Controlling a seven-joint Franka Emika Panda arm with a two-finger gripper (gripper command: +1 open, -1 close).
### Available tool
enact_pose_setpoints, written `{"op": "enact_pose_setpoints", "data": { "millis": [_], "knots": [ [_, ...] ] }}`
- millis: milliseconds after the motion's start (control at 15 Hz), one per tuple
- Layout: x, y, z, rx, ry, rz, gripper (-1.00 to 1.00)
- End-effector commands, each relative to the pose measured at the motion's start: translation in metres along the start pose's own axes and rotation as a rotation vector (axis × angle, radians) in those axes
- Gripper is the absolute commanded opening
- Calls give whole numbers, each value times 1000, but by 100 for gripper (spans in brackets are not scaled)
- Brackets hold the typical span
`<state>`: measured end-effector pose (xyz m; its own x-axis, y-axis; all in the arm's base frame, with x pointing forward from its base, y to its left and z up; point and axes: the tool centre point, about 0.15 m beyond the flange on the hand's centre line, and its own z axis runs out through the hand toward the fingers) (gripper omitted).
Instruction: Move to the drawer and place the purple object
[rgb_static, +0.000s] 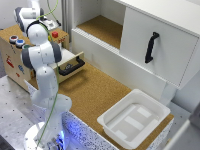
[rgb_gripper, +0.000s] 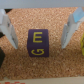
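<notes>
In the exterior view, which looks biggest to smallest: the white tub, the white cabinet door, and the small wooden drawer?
1. White cabinet door
2. White tub, close behind the door, and nearer the camera, so the true order is unsure
3. Small wooden drawer, clearly smallest and partly hidden by the arm

**What the two views leave hidden or unclear**

In the exterior view the arm (rgb_static: 42, 75) covers part of the drawer (rgb_static: 71, 65), and the gripper cannot be made out there. The white tub (rgb_static: 134, 118) runs close to the lower edge. Small items on the wooden box (rgb_static: 15, 50) are too blurred to name. In the wrist view both finger bases are cut off by the side edges, a yellow thing (rgb_gripper: 81, 44) is clipped at the side, and the purple block (rgb_gripper: 38, 43) looks soft.
</notes>
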<state>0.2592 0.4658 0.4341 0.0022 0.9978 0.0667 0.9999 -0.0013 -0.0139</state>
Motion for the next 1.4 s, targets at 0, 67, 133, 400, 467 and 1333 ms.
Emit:
{"op": "enact_pose_setpoints", "data": {
  "millis": [0, 67, 133, 400, 467, 1333],
  "knots": [
    [15, 5, -3, 1, -100, 15, -100],
    [14, 5, -3, 5, -91, 20, -100],
    [12, 5, -5, 6, -83, 31, -100],
    [-1, 10, -35, -28, -28, 116, -100],
    [-8, 12, -46, -45, -20, 156, -100],
    [-195, -42, 19, 20, -20, 233, -100]
  ]
}}
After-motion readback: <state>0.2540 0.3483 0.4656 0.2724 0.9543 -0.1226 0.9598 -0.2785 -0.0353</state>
